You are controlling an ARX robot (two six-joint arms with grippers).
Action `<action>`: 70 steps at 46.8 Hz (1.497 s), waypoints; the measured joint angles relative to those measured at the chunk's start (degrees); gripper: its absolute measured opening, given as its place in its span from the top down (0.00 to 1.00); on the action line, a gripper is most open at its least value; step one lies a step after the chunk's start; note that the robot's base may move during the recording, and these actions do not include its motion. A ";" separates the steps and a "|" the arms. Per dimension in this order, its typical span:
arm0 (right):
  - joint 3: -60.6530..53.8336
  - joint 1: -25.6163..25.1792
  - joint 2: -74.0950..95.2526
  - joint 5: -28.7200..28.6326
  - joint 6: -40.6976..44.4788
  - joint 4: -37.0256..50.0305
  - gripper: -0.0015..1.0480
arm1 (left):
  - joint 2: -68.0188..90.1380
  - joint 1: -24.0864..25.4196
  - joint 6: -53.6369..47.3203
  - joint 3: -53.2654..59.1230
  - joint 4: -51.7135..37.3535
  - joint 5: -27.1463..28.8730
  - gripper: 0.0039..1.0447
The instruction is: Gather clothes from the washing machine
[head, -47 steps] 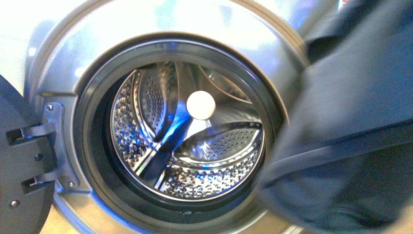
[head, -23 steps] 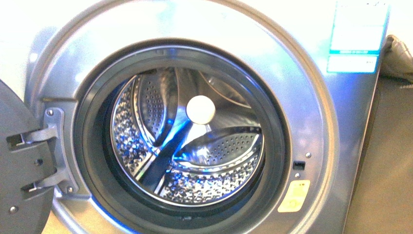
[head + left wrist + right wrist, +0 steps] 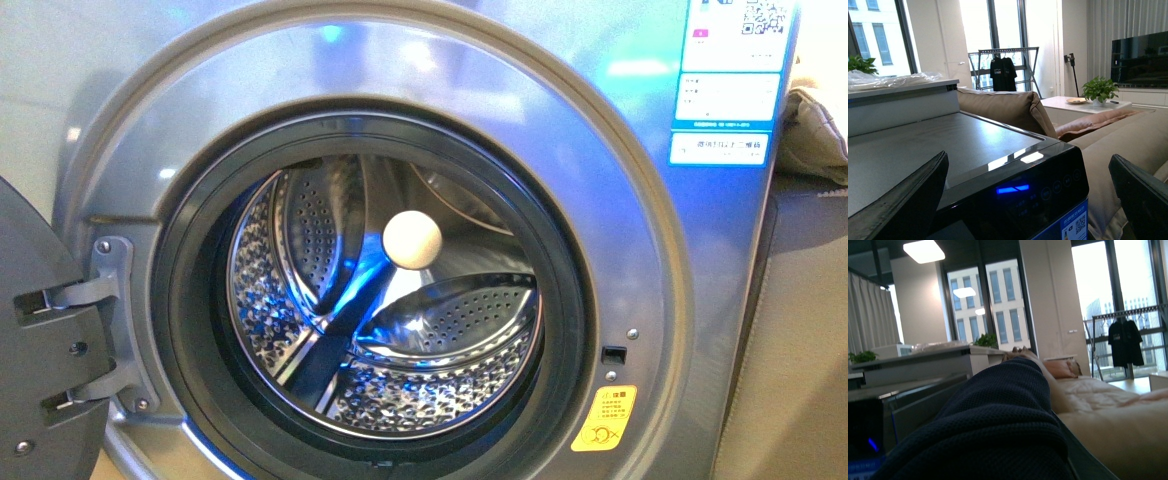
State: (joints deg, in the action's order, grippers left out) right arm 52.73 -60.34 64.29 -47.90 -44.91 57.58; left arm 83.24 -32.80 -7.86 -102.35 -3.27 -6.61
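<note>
Drum (image 3: pixel 385 300) looks empty. My right gripper (image 3: pixel 1013 440) clamps navy clothes (image 3: pixel 998 420) to the right of the washing machine (image 3: pixel 640 250); left gripper (image 3: pixel 1028 200) is spread, empty.

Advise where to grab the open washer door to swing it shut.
Grip the door at its rim farthest from the hinge, coming from the left, behind it. It stands swung out left of the washing machine opening, inner face showing. That rim is out of frame, so probably look first.
</note>
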 joint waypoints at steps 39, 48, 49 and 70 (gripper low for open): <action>-25.51 4.50 -0.11 -2.34 18.45 -6.47 0.91 | -18.71 12.31 9.46 15.87 21.27 26.12 0.31; -30.40 6.62 1.46 -0.77 23.06 -7.15 0.91 | -32.98 17.49 8.70 42.23 8.72 21.75 0.60; -31.12 7.02 1.79 -0.42 23.65 -7.15 0.91 | -34.86 18.25 8.63 46.18 7.04 21.03 0.65; -35.30 12.35 8.59 4.70 29.88 -5.09 0.91 | -50.34 25.83 8.26 79.28 -6.25 13.38 0.97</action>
State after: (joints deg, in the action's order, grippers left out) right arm 17.43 -47.99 72.88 -43.20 -15.03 52.49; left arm 32.91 -6.96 0.40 -23.07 -9.52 6.76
